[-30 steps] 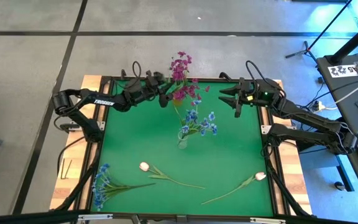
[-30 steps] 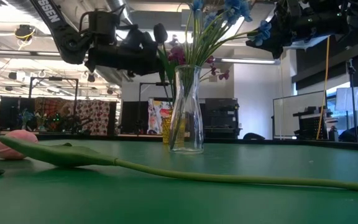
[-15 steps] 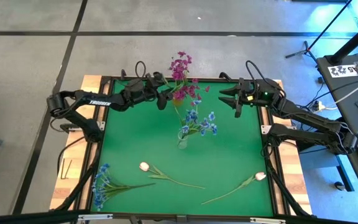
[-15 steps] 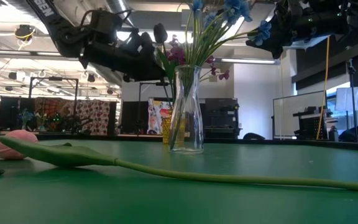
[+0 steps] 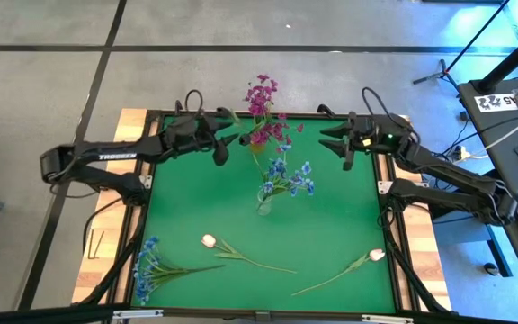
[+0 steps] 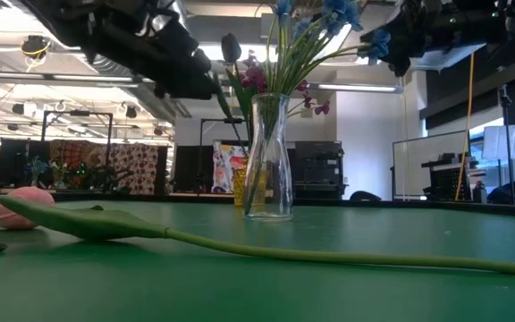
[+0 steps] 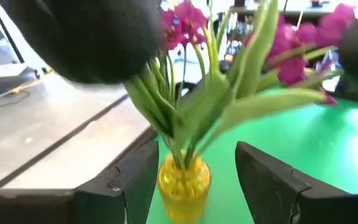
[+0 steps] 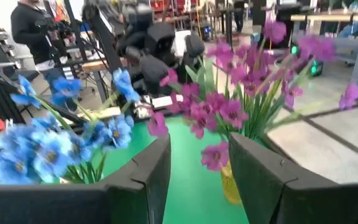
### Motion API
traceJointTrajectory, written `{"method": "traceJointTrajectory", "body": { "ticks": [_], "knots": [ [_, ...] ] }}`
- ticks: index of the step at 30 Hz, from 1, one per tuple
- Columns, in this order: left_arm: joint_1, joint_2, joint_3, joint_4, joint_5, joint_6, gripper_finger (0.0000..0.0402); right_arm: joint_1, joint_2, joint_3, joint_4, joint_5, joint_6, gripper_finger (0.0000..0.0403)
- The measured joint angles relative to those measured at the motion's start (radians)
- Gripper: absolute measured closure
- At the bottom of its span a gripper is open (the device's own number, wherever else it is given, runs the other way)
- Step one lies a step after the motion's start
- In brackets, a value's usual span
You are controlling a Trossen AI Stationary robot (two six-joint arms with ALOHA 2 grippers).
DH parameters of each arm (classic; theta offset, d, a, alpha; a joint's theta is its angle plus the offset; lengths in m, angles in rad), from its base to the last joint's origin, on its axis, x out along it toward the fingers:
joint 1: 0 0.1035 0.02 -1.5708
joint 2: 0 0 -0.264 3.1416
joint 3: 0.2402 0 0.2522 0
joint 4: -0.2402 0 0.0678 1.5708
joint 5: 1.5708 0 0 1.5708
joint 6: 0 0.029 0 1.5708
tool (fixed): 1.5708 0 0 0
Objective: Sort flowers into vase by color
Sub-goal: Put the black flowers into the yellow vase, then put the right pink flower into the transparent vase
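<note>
1. The green bench (image 5: 331,234) carries two vases: a clear glass vase (image 6: 268,156) near the middle and a yellow vase (image 7: 184,180) at the far edge.
2. The clear glass vase holds the blue sprays (image 5: 288,177); in the low view their green stems fan out above its neck.
3. The yellow vase holds the magenta sprays (image 5: 264,112), which lean out over the far edge of the bench.
4. The left gripper (image 5: 222,148) hangs above the bench's far side, just beside the magenta sprays, its fingers part open and holding nothing. In its wrist view the yellow vase sits between the two dark fingers (image 7: 269,177), farther off, with stems and leaves rising across the view.
5. The right gripper (image 5: 342,148) hovers over the far right part of the bench, apart from both vases. Its fingers stand part open and empty in the right wrist view, with blue and magenta blossoms ahead of them.
6. Loose flowers lie on the near half of the bench: a blue spray (image 5: 156,264) at the near left corner, a white-pink tulip (image 5: 232,252) near the middle front, and a second tulip (image 5: 353,265) toward the near right.
7. In the low view the nearest tulip's stem (image 6: 329,255) runs across the foreground in front of the glass vase.
8. A person in dark clothes (image 8: 33,28) stands in the room beyond the bench.
</note>
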Motion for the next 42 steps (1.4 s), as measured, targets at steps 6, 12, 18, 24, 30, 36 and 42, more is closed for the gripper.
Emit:
{"method": "traceJointTrajectory", "body": {
  "ticks": [6,12,18,24,30,36,42],
  "knots": [
    [-0.046,-0.077,0.000,-0.149,-0.048,-0.020,0.0193,0.000,-0.061,0.036,-0.008,-0.044,0.024,0.0243],
    [-0.114,-0.161,0.000,-0.324,-0.057,-0.080,0.0193,0.000,-0.131,0.087,-0.087,-0.088,0.034,0.0243],
    [-0.211,-0.251,0.000,-0.497,-0.165,-0.142,0.0193,0.000,-0.188,0.125,-0.143,-0.107,0.034,0.0243],
    [-0.315,-0.326,0.000,-0.557,-0.177,-0.220,0.0193,0.000,-0.260,0.131,-0.150,-0.206,0.080,0.0243],
    [-0.424,-0.348,0.000,-0.554,-0.183,-0.280,0.0193,0.000,-0.281,0.132,-0.167,-0.253,0.104,0.0243],
    [-0.607,-0.272,0.000,-0.534,-0.159,-0.326,0.0193,0.000,-0.281,0.132,-0.200,-0.253,0.101,0.0243],
    [-0.754,-0.130,0.000,-0.438,-0.225,-0.370,0.0193,0.000,-0.274,0.163,-0.222,-0.186,0.079,0.0243]
  ]
}}
